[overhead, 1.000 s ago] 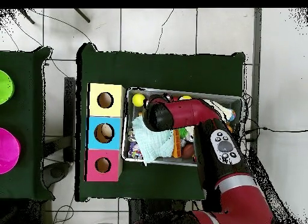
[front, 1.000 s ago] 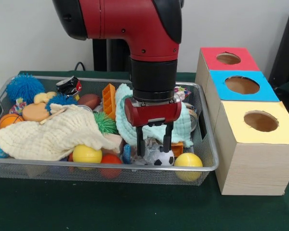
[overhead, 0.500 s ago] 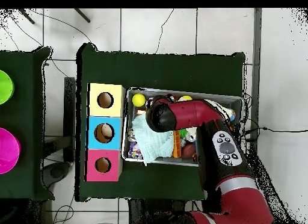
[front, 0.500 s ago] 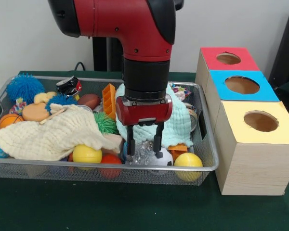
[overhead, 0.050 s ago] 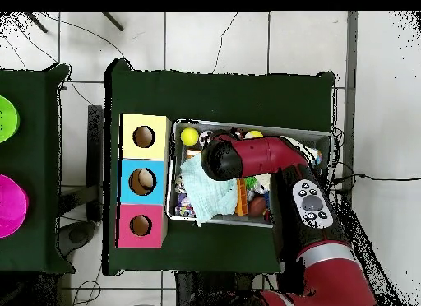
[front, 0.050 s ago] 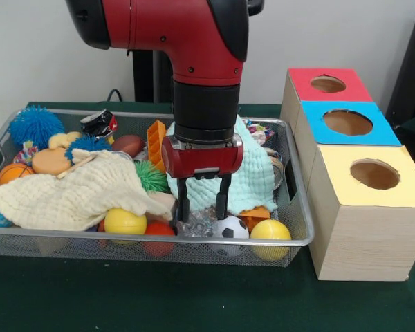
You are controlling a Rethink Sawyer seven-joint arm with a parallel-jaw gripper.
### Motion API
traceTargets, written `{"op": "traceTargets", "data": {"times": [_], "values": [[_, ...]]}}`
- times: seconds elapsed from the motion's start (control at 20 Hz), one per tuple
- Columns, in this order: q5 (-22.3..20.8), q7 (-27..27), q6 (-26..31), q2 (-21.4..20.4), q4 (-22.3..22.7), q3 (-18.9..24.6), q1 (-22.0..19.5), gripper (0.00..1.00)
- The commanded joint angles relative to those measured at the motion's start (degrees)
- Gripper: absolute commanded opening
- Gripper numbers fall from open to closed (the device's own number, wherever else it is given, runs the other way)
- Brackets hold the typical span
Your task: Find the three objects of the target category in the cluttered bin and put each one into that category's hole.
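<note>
Gripper (front, 0.050 s ago: pixel 202 205) sits low in the wire bin (front, 0.050 s ago: pixel 290 238), jaws open fairly wide and holding nothing, straddling a crinkly silver object (front, 0.050 s ago: pixel 196 225). Soccer ball (front, 0.050 s ago: pixel 231 227) lies just at 4 o'clock of it, yellow ball (front, 0.050 s ago: pixel 270 230) beyond at 3 o'clock, mint cloth (front, 0.050 s ago: pixel 257 176) behind.

We note a dark green tabletop (front, 0.050 s ago: pixel 194 304). Directly on it: a wire mesh bin (front, 0.050 s ago: pixel 301 207) crammed with toys and cloths, and just beside it a wooden box (front, 0.050 s ago: pixel 360 242) with red, blue and yellow holed tops.
</note>
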Motion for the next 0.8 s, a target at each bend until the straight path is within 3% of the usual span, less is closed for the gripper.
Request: {"op": "traceTargets", "data": {"times": [0.05,0.5,0.8], "values": [[0.57,3.95,2.34,2.13,0.82,0.16,-0.80,1.00],[-0.24,4.60,2.10,5.36,0.26,-1.25,0.25,1.00],[-0.38,6.27,3.99,6.65,-1.39,-4.52,2.44,1.00]]}}
